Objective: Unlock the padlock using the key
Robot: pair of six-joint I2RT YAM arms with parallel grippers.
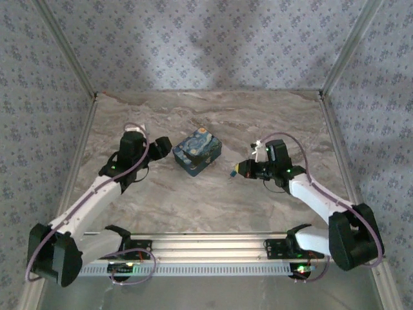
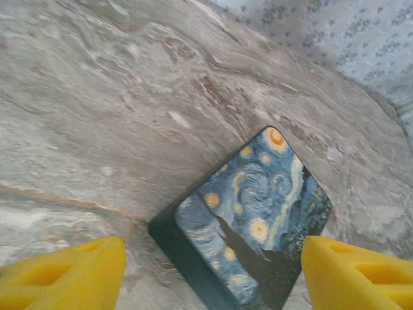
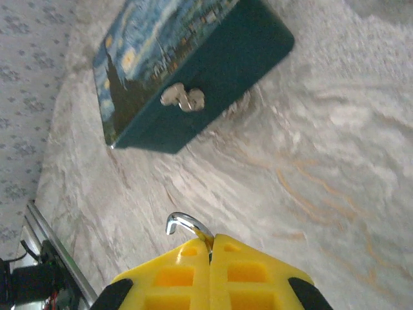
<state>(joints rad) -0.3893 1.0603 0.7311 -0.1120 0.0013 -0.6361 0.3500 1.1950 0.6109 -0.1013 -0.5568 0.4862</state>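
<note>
Bottom centre of the right wrist view, our right gripper (image 3: 211, 242) has its jaws pressed together on what we judge is the padlock (image 3: 187, 218). Its silver hook points upper left toward the box (image 3: 219, 64), with our left gripper (image 2: 213, 258) to the left of it, jaws spread.

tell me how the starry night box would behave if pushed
Probably slides rather than tips: the box is low, wide and lies flat on the smooth-looking table. Likely stiff, given its crisp edges and metal clasp. Its rounded corners might let a push glance off.
</note>
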